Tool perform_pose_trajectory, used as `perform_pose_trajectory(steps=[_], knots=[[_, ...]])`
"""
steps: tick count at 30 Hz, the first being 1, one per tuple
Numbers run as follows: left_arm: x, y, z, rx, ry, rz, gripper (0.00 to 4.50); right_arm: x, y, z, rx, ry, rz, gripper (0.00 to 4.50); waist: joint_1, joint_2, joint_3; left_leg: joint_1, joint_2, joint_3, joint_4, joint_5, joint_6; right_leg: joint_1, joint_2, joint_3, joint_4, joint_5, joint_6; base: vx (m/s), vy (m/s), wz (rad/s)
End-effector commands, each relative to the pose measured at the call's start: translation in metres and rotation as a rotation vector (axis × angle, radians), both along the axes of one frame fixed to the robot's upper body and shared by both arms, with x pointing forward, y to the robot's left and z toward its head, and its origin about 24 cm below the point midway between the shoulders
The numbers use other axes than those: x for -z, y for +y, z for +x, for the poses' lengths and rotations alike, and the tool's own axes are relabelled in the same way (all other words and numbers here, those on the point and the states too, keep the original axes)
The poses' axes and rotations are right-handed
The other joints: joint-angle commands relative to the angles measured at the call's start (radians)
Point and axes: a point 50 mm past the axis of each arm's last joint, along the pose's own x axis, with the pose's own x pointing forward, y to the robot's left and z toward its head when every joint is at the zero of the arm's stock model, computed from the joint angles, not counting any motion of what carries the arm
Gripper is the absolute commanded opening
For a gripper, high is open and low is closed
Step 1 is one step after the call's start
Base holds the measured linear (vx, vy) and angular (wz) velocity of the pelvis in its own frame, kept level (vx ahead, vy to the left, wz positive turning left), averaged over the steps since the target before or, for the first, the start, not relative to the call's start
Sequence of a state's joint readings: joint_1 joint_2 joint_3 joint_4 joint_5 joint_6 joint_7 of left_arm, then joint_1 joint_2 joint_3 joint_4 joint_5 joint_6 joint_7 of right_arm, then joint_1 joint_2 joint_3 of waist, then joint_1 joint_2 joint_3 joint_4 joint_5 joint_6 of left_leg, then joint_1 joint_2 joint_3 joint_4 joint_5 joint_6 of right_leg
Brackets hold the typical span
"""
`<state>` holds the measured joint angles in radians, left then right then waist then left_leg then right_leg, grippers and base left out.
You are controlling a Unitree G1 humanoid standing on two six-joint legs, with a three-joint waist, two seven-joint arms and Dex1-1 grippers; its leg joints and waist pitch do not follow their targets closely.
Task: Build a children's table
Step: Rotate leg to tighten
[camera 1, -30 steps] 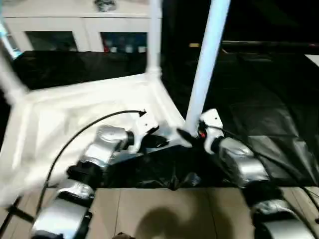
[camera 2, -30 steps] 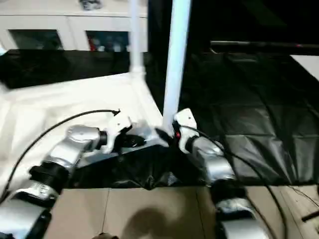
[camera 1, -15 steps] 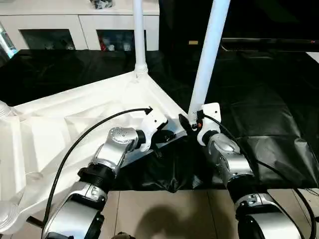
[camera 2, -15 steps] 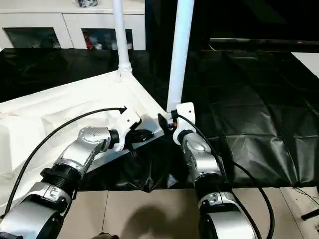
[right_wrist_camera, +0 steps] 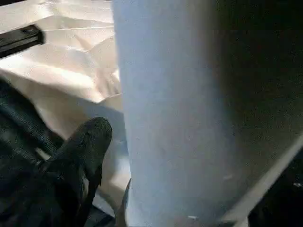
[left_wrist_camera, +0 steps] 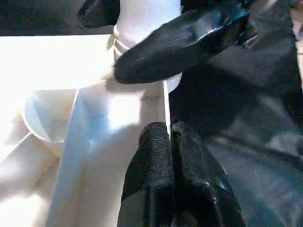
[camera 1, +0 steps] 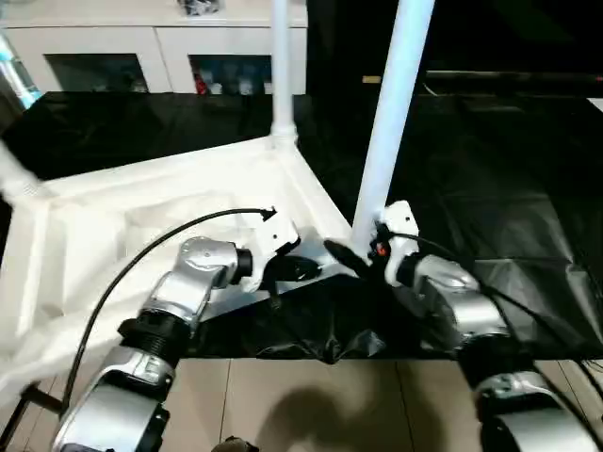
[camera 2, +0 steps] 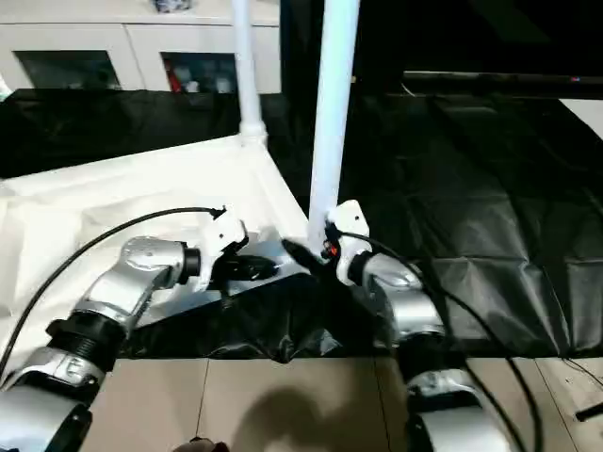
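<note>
Two legs are standing upright in corner sockets of the upturned tabletop (camera 1: pixel 170 202), which is lying ribs-up on the black sheet (camera 1: pixel 490 198). A far leg (camera 1: pixel 281 66) is rising at about twelve o'clock of the top; the near leg (camera 1: pixel 396 104) is rising at its three o'clock corner. A blurred white shape at nine o'clock may be a third leg; I cannot tell. The left gripper (left_wrist_camera: pixel 173 142) is resting with its fingers pressed together on the top's rim beside the near socket. The right gripper (camera 1: pixel 353 259) is sitting at the near leg's base, fingers (right_wrist_camera: pixel 90 142) spread apart, the leg between them. Remaining, in my judgement: seating the other legs and turning the table upright.
</note>
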<state>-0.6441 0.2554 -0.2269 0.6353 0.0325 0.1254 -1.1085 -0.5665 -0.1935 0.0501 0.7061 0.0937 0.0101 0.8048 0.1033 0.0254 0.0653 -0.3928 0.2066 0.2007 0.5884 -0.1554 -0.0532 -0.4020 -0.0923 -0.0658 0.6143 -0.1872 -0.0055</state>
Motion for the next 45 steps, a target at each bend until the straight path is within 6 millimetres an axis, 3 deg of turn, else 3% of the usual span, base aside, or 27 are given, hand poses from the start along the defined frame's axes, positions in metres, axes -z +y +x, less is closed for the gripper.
perform_pose_trajectory(steps=[1,4,13,24,31,34,35,40,45], knots=[[-0.011,-0.018,-0.003,0.133,-0.032,-0.027,0.00,-0.004,0.008,-0.005,-0.114,0.000,-0.004,4.16,0.001,-0.002,-0.082,0.029,0.029,-0.014,-0.066,-0.251,0.030,0.048,-0.051,0.038,-0.064,-0.101,-0.257,0.000,0.000,0.00],[-0.012,-0.013,-0.002,0.142,-0.027,-0.023,0.00,-0.004,0.004,-0.008,-0.183,0.019,-0.023,4.32,0.009,-0.002,-0.083,0.027,0.028,-0.014,-0.063,-0.226,0.040,0.049,-0.053,0.038,-0.060,-0.082,-0.260,0.000,0.000,0.00],[-0.011,-0.010,-0.005,0.171,-0.010,-0.020,0.00,-0.007,0.003,-0.010,-0.241,-0.003,-0.047,4.35,0.012,-0.002,-0.084,0.026,0.029,-0.015,-0.062,-0.212,0.046,0.048,-0.054,0.037,-0.059,-0.091,-0.261,0.000,0.000,0.00],[-0.010,-0.009,-0.005,0.169,-0.002,-0.009,0.00,-0.003,0.002,-0.012,-0.228,0.019,-0.043,3.33,0.013,0.002,-0.085,0.027,0.029,-0.015,-0.062,-0.212,0.040,0.047,-0.053,0.037,-0.058,-0.075,-0.267,0.000,0.000,0.00],[-0.009,-0.017,0.002,0.058,-0.025,-0.030,0.00,0.007,0.002,-0.002,-0.013,0.037,-0.054,2.79,0.008,0.001,-0.082,0.029,0.027,-0.016,-0.065,-0.242,0.016,0.045,-0.055,0.039,-0.064,-0.133,-0.252,0.000,0.000,0.00],[-0.009,-0.023,0.006,-0.003,-0.037,-0.034,0.00,0.011,0.010,0.002,0.087,0.055,-0.021,2.64,0.003,0.001,-0.082,0.029,0.026,-0.018,-0.067,-0.247,0.007,0.044,-0.055,0.039,-0.066,-0.149,-0.242,0.000,0.000,0.00],[-0.009,-0.030,0.009,-0.058,-0.047,-0.036,0.00,0.014,0.016,0.005,0.171,0.068,-0.015,2.64,0.001,-0.004,-0.082,0.029,0.026,-0.017,-0.067,-0.241,0.007,0.045,-0.053,0.039,-0.066,-0.145,-0.240,0.000,0.000,0.00],[-0.012,-0.052,0.017,-0.216,-0.069,-0.081,0.00,0.019,0.035,0.016,0.457,0.133,0.031,2.62,-0.007,0.001,-0.082,0.034,0.024,-0.017,-0.069,-0.243,-0.014,0.039,-0.054,0.041,-0.071,-0.165,-0.233,0.000,0.000,0.00],[-0.014,-0.065,0.017,-0.235,-0.077,-0.116,0.00,0.014,0.051,0.018,0.463,0.121,0.084,2.62,-0.004,-0.001,-0.089,0.027,0.022,-0.016,-0.063,-0.189,0.014,0.048,-0.051,0.039,-0.061,-0.059,-0.231,0.000,0.000,0.00]])
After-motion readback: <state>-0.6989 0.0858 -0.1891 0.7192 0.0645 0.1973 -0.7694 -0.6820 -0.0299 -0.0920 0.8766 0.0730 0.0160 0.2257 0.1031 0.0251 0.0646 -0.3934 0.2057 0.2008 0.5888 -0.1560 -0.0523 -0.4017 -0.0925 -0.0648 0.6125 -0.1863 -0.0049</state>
